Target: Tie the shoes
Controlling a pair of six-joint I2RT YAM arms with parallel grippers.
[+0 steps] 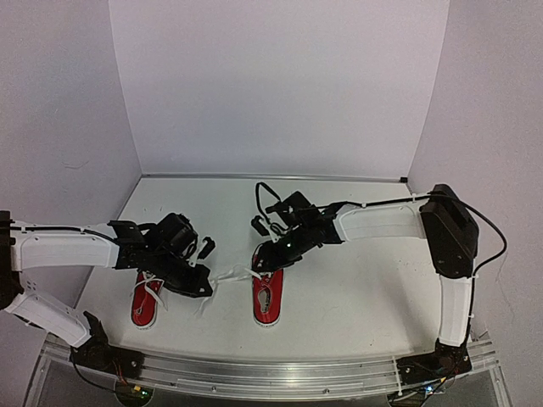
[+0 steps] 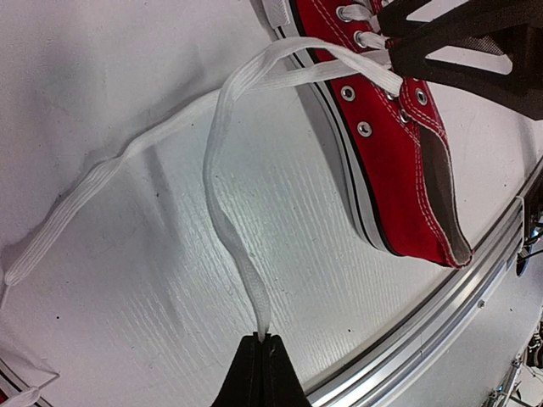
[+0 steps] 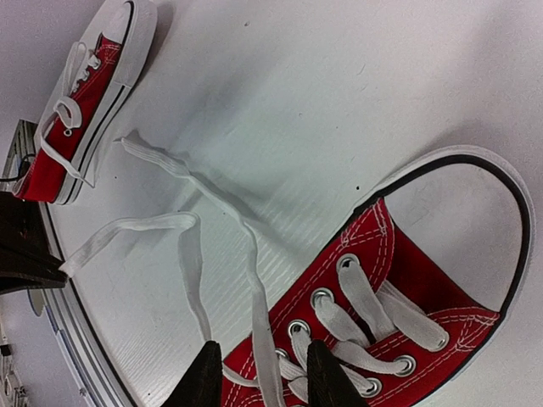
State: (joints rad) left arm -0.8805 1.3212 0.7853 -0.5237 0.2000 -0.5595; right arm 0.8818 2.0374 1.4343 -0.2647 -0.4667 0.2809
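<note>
While my left gripper (image 2: 263, 343) pinches one lace tip (image 2: 264, 326) shut, the red sneaker's (image 3: 407, 297) other lace (image 3: 252, 280) runs straight ahead between my right gripper's (image 3: 265, 377) half-closed fingers (image 3: 202, 377), grip I cannot tell

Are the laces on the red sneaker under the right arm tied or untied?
Untied. The white laces of the red canvas sneaker trail loose across the white table, unknotted; the left fingers pinch one end.

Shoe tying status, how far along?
Done: nothing yet; neither shoe shows a knot or bow. In hand: the left hand pinches a lace end of the right shoe, drawn out sideways; the right hand hovers over that shoe's eyelets, fingers apart with a lace strand between them. Left: knot and bow here, then the left shoe, laces lying loose.
</note>
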